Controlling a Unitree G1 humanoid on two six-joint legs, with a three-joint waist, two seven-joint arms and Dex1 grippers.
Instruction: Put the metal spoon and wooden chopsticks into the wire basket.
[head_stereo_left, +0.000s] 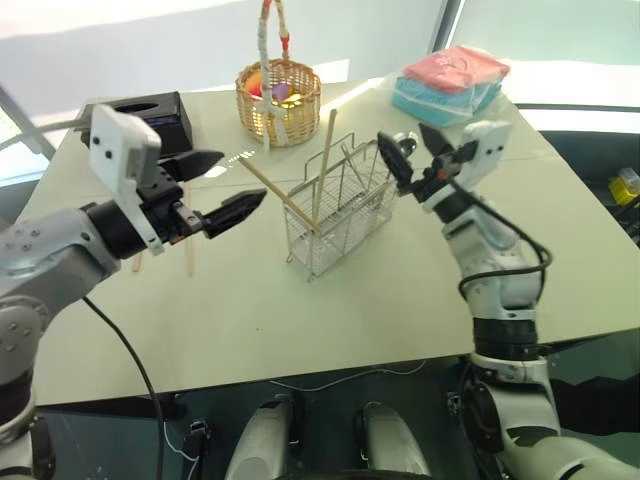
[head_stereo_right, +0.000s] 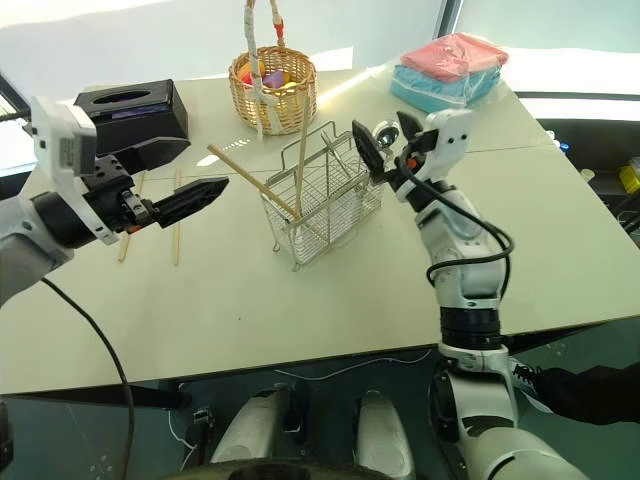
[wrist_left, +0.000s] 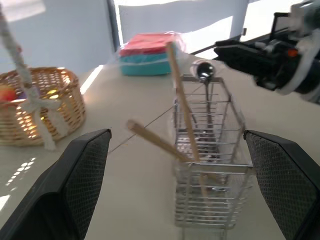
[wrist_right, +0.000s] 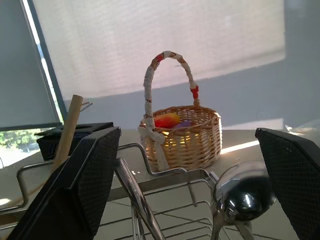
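A: Where are the task's things sitting right now?

B: The wire basket (head_stereo_left: 338, 207) is standing near the middle of the desk (head_stereo_left: 400, 300), toward its far half. Two wooden chopsticks (head_stereo_left: 322, 167) are leaning in it, one steep, one slanting out over the rim toward the left edge. The metal spoon (wrist_left: 205, 71) is standing bowl-up in the end nearest the right gripper (head_stereo_left: 418, 160). Two more chopsticks (head_stereo_right: 177, 228) are lying flat near the left edge, below the left gripper (head_stereo_left: 222, 185).

A: And the hands?

B: Both are spread wide and carrying nothing. The right one is hovering just beside the spoon's bowl; the left one is hanging well apart from the basket, pointing toward it.

A: What is looking risky?

B: I judge the slanted chopstick is the weak point. It is a smooth, light, straight stick resting on thin wire, so a brush from the left fingers could lever it out or tip the light caddy. The spoon is polished and top-heavy with its round bowl up; a nudge from the right fingers could swing it over the rim.

A: And the loose sticks?

B: They are thin and lying flat on a smooth matte top, so broad black fingers may be sliding them instead of pinching. The round wicker basket (head_stereo_left: 279, 100) near the far edge is woven and rough, and it is the wrong container.
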